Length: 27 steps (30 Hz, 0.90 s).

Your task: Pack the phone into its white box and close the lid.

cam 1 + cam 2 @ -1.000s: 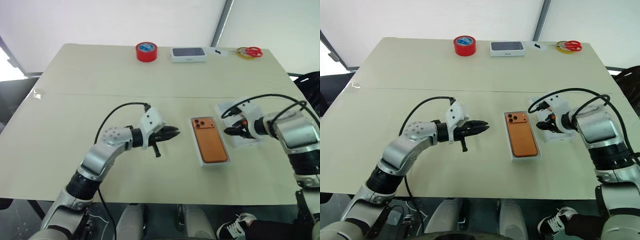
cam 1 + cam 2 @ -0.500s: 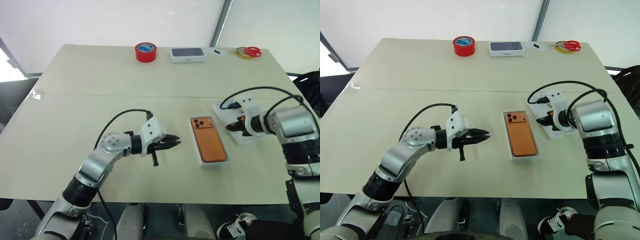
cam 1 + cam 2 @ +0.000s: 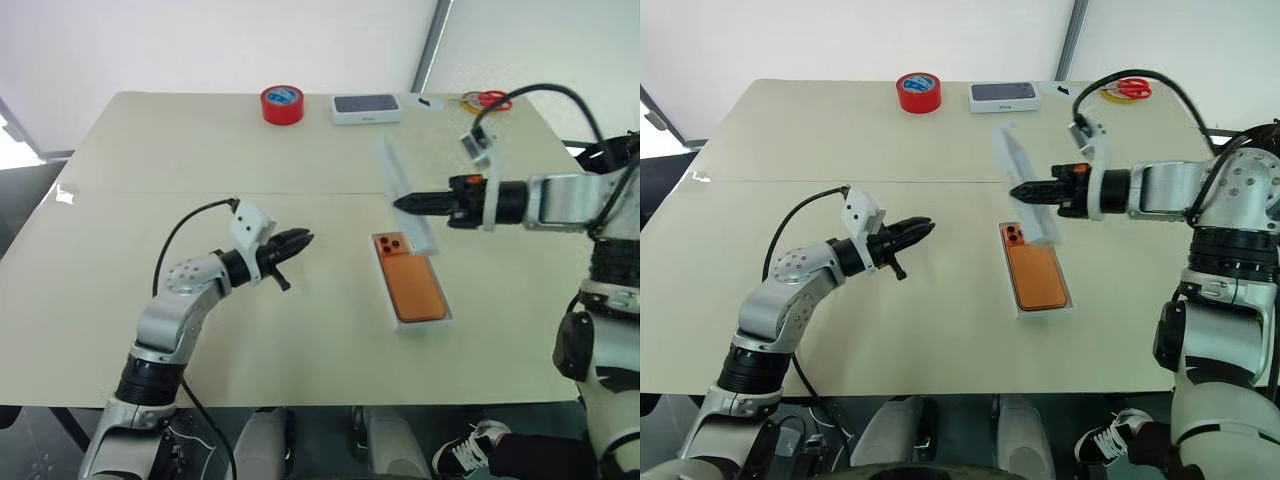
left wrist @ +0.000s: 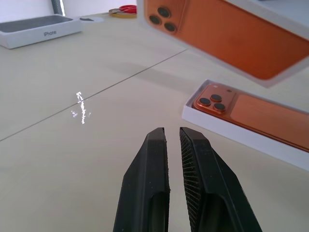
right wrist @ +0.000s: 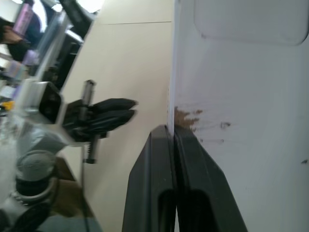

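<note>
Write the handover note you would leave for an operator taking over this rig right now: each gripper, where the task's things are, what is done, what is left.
Left gripper: shut, empty, above the table beside the box.
Right gripper: shut on the lid, pinching one wall, lid tilted in the air over the box's far end.
Phone: lying camera side up in the white box on the table.
Done: phone packed, lid picked up.
Left: level the lid, lower it onto the box, press shut.
</note>
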Available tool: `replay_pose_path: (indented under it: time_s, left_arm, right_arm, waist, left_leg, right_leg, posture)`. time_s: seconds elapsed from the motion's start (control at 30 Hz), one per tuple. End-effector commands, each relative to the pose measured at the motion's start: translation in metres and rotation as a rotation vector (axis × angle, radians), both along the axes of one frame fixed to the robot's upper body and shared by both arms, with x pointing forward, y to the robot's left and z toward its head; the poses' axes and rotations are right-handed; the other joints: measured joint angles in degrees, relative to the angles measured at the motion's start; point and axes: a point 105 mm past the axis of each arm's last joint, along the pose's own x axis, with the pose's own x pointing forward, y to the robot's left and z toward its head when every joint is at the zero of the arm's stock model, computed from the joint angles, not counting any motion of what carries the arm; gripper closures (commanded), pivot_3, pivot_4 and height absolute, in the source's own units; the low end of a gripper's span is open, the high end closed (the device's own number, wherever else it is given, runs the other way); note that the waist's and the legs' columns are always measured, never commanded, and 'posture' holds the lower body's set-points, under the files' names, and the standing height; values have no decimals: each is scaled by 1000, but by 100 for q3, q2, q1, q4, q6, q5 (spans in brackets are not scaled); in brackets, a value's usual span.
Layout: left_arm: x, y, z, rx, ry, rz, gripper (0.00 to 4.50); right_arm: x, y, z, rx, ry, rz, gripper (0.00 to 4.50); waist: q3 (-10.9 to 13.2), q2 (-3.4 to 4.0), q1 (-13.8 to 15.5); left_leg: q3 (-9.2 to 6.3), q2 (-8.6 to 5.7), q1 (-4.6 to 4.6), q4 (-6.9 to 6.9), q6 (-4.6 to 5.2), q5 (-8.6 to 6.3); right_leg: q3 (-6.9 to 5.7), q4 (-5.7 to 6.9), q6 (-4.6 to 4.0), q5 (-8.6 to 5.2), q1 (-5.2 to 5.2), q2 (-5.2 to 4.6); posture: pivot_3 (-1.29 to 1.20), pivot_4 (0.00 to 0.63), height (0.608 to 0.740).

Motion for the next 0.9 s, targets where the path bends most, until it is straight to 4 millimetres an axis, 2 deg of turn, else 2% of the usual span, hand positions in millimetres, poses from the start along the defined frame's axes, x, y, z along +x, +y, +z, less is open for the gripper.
replay_pose_path:
  time_s: [0.03,0.17,0.27,0.43,0.5,0.57,0.63,0.77,0.9]
  left_arm:
    - [-1,-7,5,19,-48,-28,3979]
    - [-4,-15,3,36,-51,-53,3979]
    - [-10,-26,0,44,-47,-93,3979]
    - [-15,-38,-5,62,-43,-133,3979]
    - [-15,-48,-7,62,-39,-149,3979]
    - [-14,-55,-9,61,-34,-159,3979]
    - [-13,-63,-9,55,-31,-169,3979]
    - [-14,-80,-10,50,-27,-214,3979]
    - [-14,-96,-13,43,-14,-246,3979]
  right_arm:
    - [-17,20,3,79,17,40,4458]
    - [-25,40,-20,115,28,34,4458]
    - [-24,55,-30,182,37,-83,4458]
    - [-20,55,-39,213,77,-263,4458]
    - [-20,45,-45,170,80,-289,3874]
    - [-19,35,-46,117,63,-286,3089]
    - [-21,20,-37,23,-2,-232,2202]
    - [-26,-13,-20,-214,-89,-201,2202]
    - [-15,-51,-13,-432,-201,-288,2202]
  waist:
    - [0,-1,16]
    - [0,-2,8]
    - [-1,-1,0]
    - [-1,0,9]
    - [-1,1,22]
    - [-1,2,19]
    - [0,3,15]
    - [0,4,15]
    - [-2,-1,15]
  left_leg:
    - [-1,0,-1,0,0,0]
    - [8,-4,-4,2,1,-1]
    - [8,1,-1,2,2,-1]
    - [7,7,-3,3,1,-1]
    - [8,6,-3,3,2,-1]
    - [9,3,-4,3,2,-1]
    - [13,-3,-6,3,2,-1]
    - [21,-3,-5,5,4,-1]
    - [15,18,-2,1,15,-8]
  right_leg:
    - [0,-1,0,0,1,-1]
    - [7,-4,4,1,0,-4]
    - [9,-2,6,2,-2,1]
    - [13,7,5,1,-11,8]
    - [14,5,4,1,-10,8]
    - [16,0,3,0,-9,7]
    - [22,-2,0,-2,-9,2]
    - [27,-5,-17,-13,-10,1]
    - [28,-13,-15,-15,-8,31]
  posture:
    - [0,150,736]
    - [0,150,736]
    - [0,150,736]
    - [0,150,736]
    - [0,150,736]
    - [0,150,736]
    - [0,150,736]
    - [0,150,736]
    - [0,150,736]
